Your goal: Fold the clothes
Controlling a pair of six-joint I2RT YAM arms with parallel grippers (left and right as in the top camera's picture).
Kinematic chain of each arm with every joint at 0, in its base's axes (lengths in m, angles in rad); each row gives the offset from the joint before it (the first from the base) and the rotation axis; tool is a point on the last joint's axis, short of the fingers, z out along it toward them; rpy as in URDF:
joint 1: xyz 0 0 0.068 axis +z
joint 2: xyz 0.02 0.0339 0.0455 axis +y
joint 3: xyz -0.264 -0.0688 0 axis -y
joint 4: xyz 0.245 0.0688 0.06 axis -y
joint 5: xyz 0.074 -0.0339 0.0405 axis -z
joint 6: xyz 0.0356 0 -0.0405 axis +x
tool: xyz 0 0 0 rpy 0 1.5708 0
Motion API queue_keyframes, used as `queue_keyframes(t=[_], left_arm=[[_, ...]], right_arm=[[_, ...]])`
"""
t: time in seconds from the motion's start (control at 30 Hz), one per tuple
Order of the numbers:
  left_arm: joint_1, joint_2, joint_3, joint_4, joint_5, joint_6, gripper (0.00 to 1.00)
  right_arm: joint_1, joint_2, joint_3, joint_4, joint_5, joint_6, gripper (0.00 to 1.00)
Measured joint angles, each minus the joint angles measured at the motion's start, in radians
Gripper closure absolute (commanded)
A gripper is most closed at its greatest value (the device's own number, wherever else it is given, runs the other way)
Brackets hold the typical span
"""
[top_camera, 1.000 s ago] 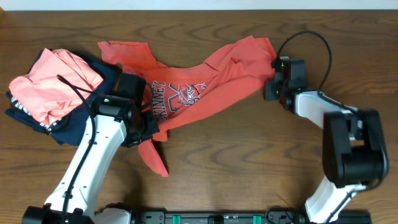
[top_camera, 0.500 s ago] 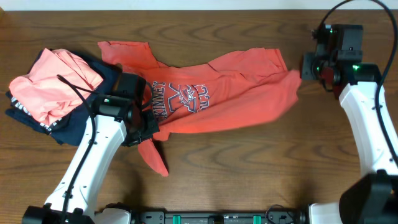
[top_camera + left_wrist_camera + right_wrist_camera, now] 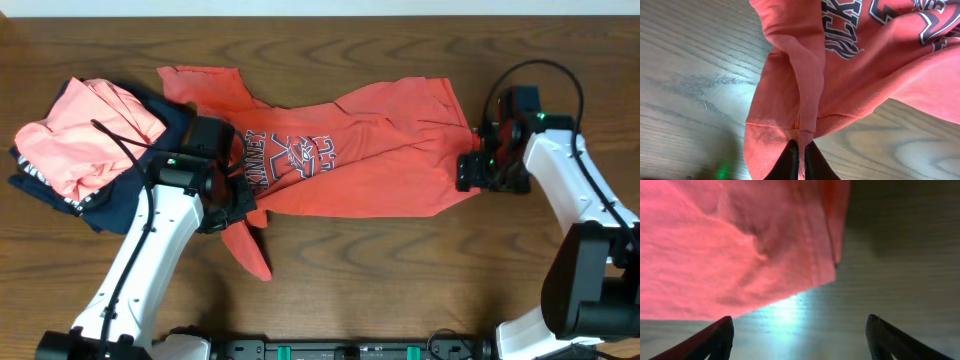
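The clothes, a coral-red T-shirt (image 3: 380, 165) with navy-and-white lettering, lie stretched left to right across the table. My left gripper (image 3: 236, 207) is at the shirt's lower left part and is shut on a fold of the fabric. In the left wrist view the left gripper (image 3: 801, 155) pinches a seam ridge of the shirt (image 3: 805, 95). My right gripper (image 3: 476, 172) stands open at the shirt's right edge. In the right wrist view the right gripper (image 3: 800, 325) has only bare wood between its fingers, and the shirt's hem corner (image 3: 820, 265) lies just ahead.
A paler salmon-pink garment (image 3: 85, 135) lies on a dark navy one (image 3: 125, 200) at the far left, close to my left arm. A black cable (image 3: 545, 68) loops over the right arm. A dark rail (image 3: 340, 350) runs along the table's front edge.
My right gripper pulled the shirt's right end out to the right, let it go and opened, then came back to the hem. The shirt now lies flatter. The left gripper held still.
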Motion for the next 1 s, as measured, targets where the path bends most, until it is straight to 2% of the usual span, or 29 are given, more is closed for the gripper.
queue_keyframes(t=[0.3, 0.4, 0.47, 0.53, 0.63, 0.7, 0.9, 1.0], left_arm=[[0.000, 0.000, -0.001, 0.003, 0.000, 0.000, 0.93], [0.000, 0.000, -0.001, 0.003, 0.000, 0.000, 0.93], [0.000, 0.000, -0.001, 0.002, 0.000, 0.000, 0.93], [0.000, 0.000, -0.001, 0.003, 0.000, 0.000, 0.94], [0.000, 0.000, -0.001, 0.002, 0.000, 0.000, 0.93], [0.000, 0.000, -0.001, 0.003, 0.000, 0.000, 0.93], [0.000, 0.000, -0.001, 0.002, 0.000, 0.001, 0.93], [0.000, 0.000, -0.001, -0.005, 0.000, 0.004, 0.93]], right_arm=[[0.005, 0.000, -0.169, 0.230, -0.069, 0.022, 0.18], [0.016, 0.000, -0.203, 0.278, -0.087, 0.026, 0.25], [0.020, 0.000, -0.219, 0.302, -0.100, 0.031, 0.35], [0.028, 0.000, -0.227, 0.322, -0.106, 0.032, 0.49], [0.040, 0.000, -0.233, 0.331, -0.113, 0.040, 0.77], [0.044, 0.001, -0.239, 0.336, -0.119, 0.047, 0.99], [0.045, 0.001, -0.241, 0.319, -0.101, 0.090, 0.99], [0.042, 0.000, -0.229, 0.218, -0.037, 0.127, 0.99]])
